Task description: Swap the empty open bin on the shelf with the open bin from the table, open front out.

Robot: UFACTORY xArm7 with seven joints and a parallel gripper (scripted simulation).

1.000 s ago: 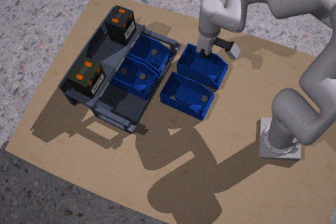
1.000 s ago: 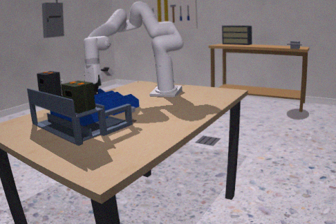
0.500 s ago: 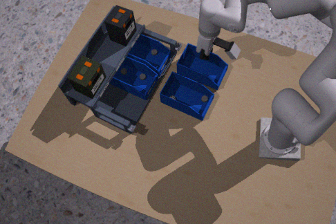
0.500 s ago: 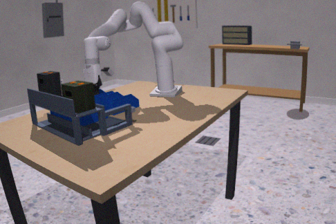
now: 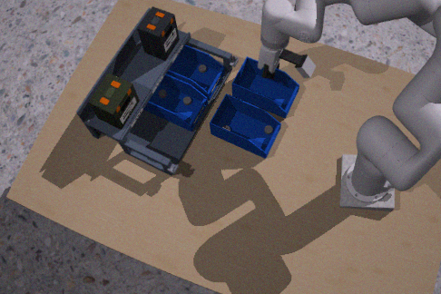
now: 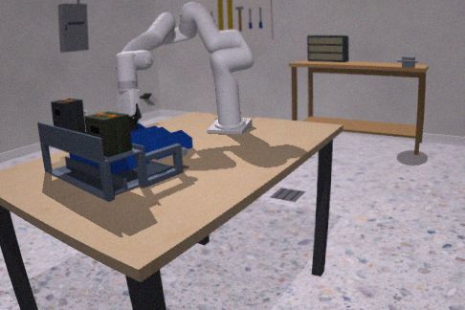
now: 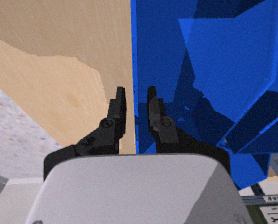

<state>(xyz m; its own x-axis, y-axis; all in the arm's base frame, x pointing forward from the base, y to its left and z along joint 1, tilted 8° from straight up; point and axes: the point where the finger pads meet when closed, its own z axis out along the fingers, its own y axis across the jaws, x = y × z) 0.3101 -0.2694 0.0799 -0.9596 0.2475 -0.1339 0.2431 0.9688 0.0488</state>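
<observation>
An empty blue bin (image 5: 265, 87) stands on its base on the table top, to the right of the shelf (image 5: 150, 90). My gripper (image 5: 268, 73) is at that bin's far wall. In the wrist view the fingers stand apart on either side of the wall's top edge (image 7: 133, 60), with a gap on each side, so the gripper is open. A second blue bin (image 5: 245, 125) with small grey parts in it stands on the table just in front of the empty one. The shelf's near place (image 5: 159, 135) holds no bin.
Two more blue bins (image 5: 197, 69) (image 5: 177, 101) with parts stand in the shelf, open fronts out. Two dark boxes (image 5: 158, 33) (image 5: 113, 101) sit on the shelf's upper board. The arm's base (image 5: 367, 187) is at the table's right.
</observation>
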